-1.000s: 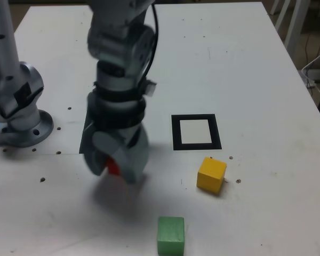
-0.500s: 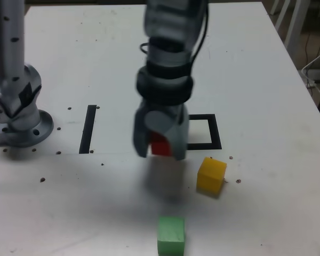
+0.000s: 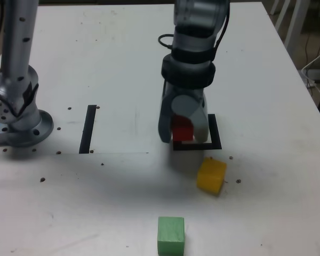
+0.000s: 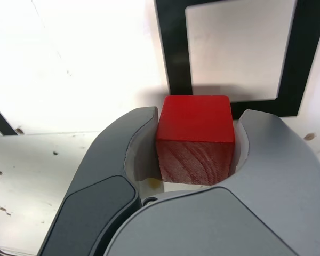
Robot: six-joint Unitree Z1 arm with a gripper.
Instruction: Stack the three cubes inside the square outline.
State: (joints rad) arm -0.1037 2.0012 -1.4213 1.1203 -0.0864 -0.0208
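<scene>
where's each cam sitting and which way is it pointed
Exterior view: off the arm, high at the table's front edge, looking down and across; shows the arm's base, its forearm and the hand shut on the red cube, plus the yellow cube and green cube.
Wrist view: on the wrist, looking out past the hand's grey fingers toward the table.
Shared: hand, red cube, square outline.
</scene>
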